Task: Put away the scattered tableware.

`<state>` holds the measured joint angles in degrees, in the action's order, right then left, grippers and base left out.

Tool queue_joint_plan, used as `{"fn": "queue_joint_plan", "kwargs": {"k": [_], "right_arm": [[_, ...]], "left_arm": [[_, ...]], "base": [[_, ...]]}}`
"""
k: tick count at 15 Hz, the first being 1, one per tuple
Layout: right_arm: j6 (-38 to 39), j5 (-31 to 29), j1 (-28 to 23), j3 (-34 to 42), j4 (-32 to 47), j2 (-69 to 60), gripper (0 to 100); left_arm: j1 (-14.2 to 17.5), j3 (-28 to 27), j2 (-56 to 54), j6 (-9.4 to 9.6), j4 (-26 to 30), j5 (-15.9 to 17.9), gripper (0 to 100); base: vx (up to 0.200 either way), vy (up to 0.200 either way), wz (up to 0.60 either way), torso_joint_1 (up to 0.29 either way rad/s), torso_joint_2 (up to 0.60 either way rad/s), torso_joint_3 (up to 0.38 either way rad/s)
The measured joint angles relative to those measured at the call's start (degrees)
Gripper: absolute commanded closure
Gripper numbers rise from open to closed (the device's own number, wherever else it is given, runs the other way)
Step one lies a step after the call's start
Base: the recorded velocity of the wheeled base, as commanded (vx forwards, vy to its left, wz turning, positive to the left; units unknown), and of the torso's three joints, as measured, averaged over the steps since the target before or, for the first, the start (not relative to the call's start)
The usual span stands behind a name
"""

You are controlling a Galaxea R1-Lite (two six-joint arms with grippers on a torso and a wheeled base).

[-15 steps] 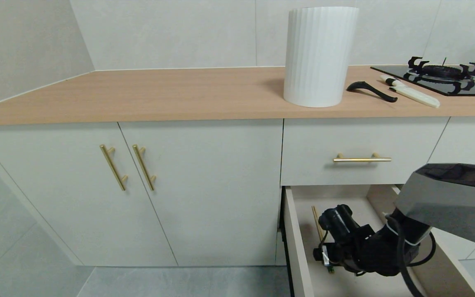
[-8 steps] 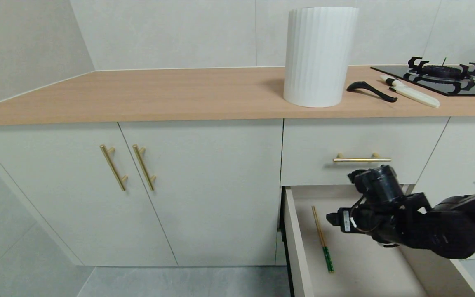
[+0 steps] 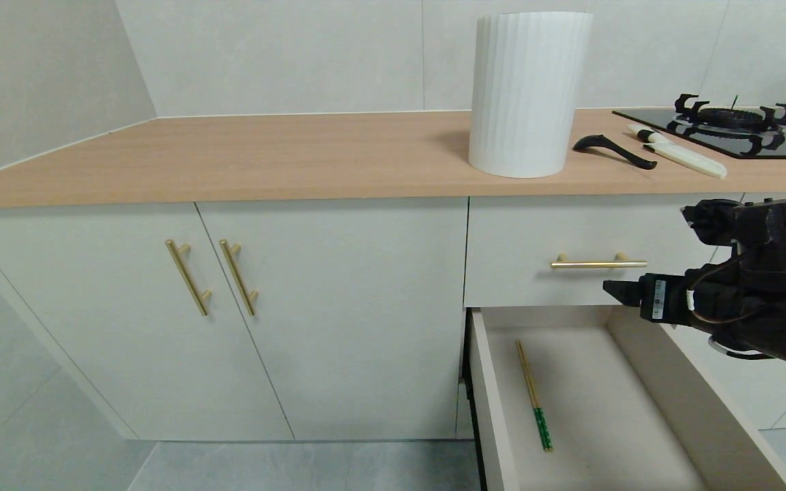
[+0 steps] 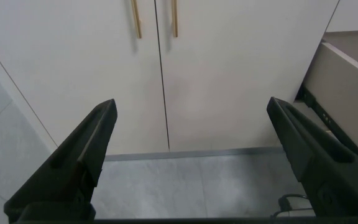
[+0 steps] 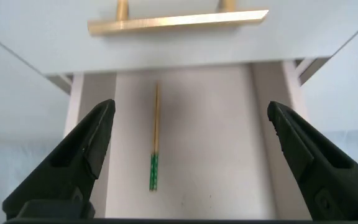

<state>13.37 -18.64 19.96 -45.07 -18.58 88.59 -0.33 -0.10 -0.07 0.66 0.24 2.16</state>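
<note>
Your right gripper point(image 5: 189, 109) hangs spread wide and empty over the open drawer point(image 3: 659, 389), and your left gripper point(image 4: 191, 106), equally spread, faces the cabinet doors point(image 4: 229, 81). You have the chopsticks point(image 3: 533, 395) lying flat on the drawer floor near its left wall, well apart from the right gripper.

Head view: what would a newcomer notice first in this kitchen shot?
The open drawer at lower right draws the eye first, with green-tipped chopsticks lying on its floor. The right gripper hovers above it, fingers open and empty. A tall white ribbed container stands on the wooden counter, with a white knife lying to its right.
</note>
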Motion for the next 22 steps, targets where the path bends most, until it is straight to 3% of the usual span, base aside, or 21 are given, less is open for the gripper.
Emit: {"fn": "queue_joint_plan", "kwargs": {"k": [8, 22], "right_arm": [[-2.73, 0.26, -2.1, 0.76, -0.33, -3.73, 0], [-3.61, 0.72, -4.63, 0.69, -0.27, -3.86, 0]], "left_arm": [[0.0, 0.02, 0.0, 0.05, 0.05, 0.0, 0], [-0.02, 0.0, 0.0, 0.05, 0.07, -0.02, 0]], "base": [[0.0, 0.0, 0.0, 0.032, -0.12, -0.119], [0.0, 0.0, 0.0, 0.173, -0.48, -0.291]]}}
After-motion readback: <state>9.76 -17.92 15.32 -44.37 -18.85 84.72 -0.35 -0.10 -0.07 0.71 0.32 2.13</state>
